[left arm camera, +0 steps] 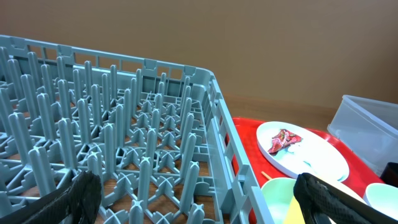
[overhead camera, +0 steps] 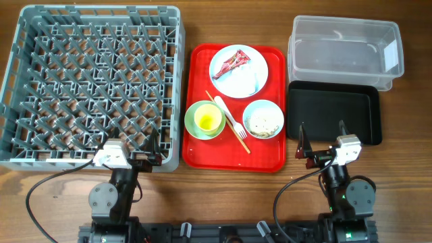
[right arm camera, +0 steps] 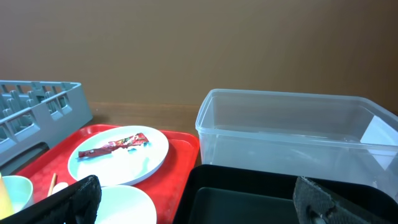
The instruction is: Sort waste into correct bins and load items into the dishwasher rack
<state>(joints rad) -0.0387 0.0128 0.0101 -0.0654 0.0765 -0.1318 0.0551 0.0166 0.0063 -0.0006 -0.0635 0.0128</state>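
Both my claws stand with fingers wide apart, gripping nothing. My left claw (overhead camera: pixel 140 145) is at the six o'clock edge of the one grey dishwasher rack (overhead camera: pixel 101 11). My right claw (overhead camera: pixel 322 138) is at the six o'clock edge of the black tray (overhead camera: pixel 334 111).

From overhead, one red serving tray (overhead camera: pixel 266 154) lies in the middle, with the rack at its nine o'clock. Two bins sit at its three o'clock: the black tray, and the clear tub (overhead camera: pixel 344 24) just beyond it at twelve.

On the red tray I count one white plate (overhead camera: pixel 251 81) at twelve o'clock, two bowls, one cup, one fork and one stick. The green bowl (overhead camera: pixel 192 127) sits at eight with the yellow cup (overhead camera: pixel 208 120) inside it, and the white bowl (overhead camera: pixel 252 110) sits at four. The fork (overhead camera: pixel 227 113) and the wooden stick (overhead camera: pixel 241 142) lie slanted side by side between the bowls.

The waste is three things. One wrapper (overhead camera: pixel 229 62), crumpled, red with white, lies on the plate with a crumpled white tissue. Crumbly off-white scraps (overhead camera: pixel 264 124) lie in the white bowl.
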